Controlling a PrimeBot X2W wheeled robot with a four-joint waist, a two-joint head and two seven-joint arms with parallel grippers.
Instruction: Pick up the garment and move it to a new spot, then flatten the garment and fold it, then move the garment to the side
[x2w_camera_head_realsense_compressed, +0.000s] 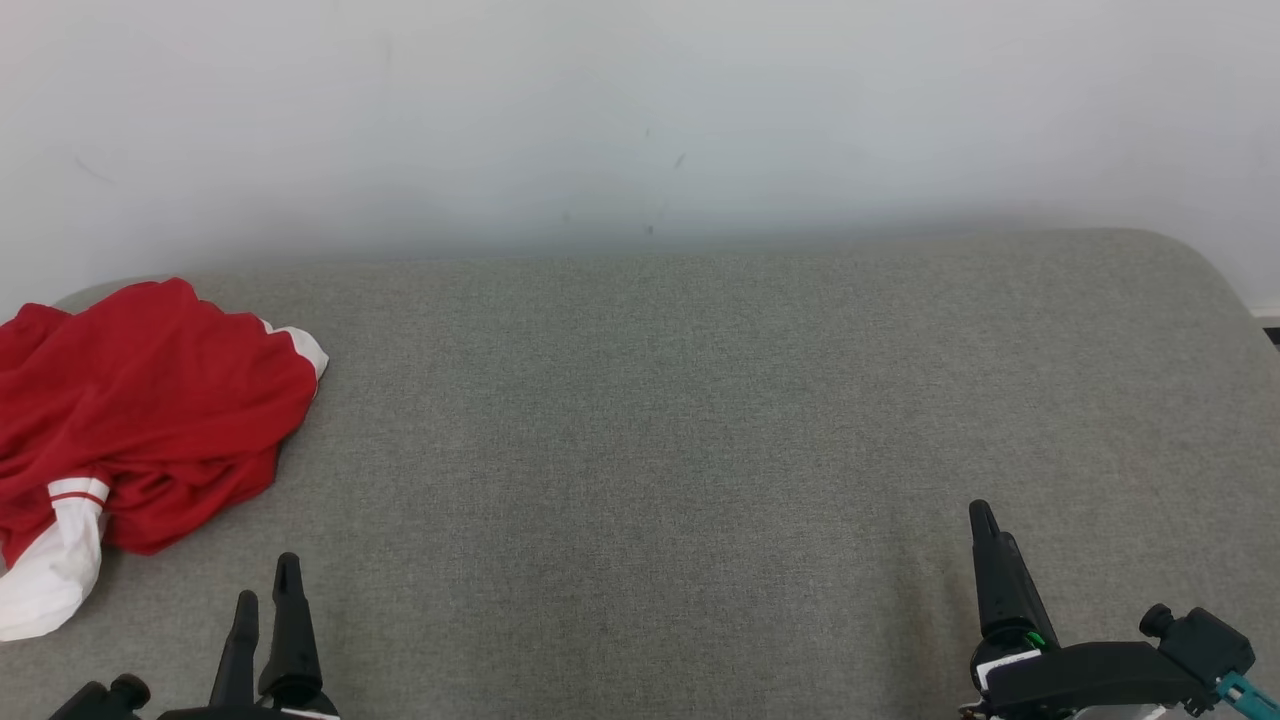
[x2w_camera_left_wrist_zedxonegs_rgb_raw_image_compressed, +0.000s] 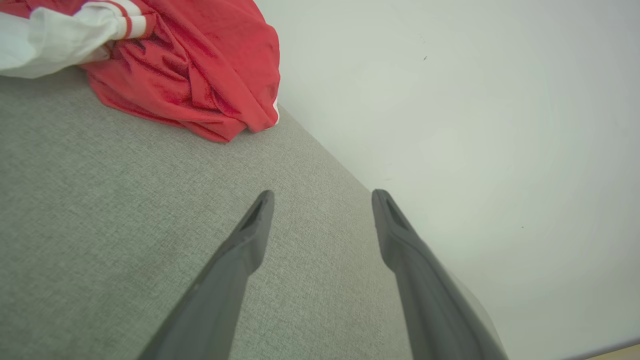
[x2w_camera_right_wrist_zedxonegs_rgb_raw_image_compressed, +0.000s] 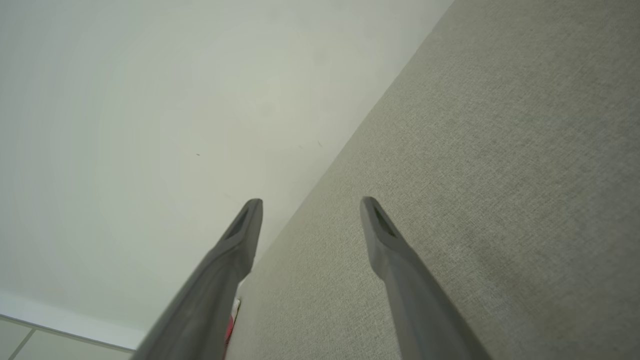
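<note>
Red with white striped trim: logged the garment (x2w_camera_head_realsense_compressed: 150, 400) as a crumpled heap at the left end of the grey fabric-covered surface (x2w_camera_head_realsense_compressed: 650, 420), close to the wall (x2w_camera_head_realsense_compressed: 640, 120). Found the left gripper (x2w_camera_left_wrist_zedxonegs_rgb_raw_image_compressed: 324, 192) parted wide and empty, hovering near the heap on the robot's side of it. Found the right gripper (x2w_camera_right_wrist_zedxonegs_rgb_raw_image_compressed: 311, 201) likewise parted and holding nothing, well apart from the cloth, over bare surface.

Judged step in hand: first pick-up, not yet begun.

To do it well:
- Reach forward and left with the near arm.
- Come down on a raised red fold rather than the loose white sleeve (likely to trail and unroll).
- Pinch through several layers.
- Lift clear before carrying toward the open middle.
- Keep the right arm out of the path until flattening.
</note>
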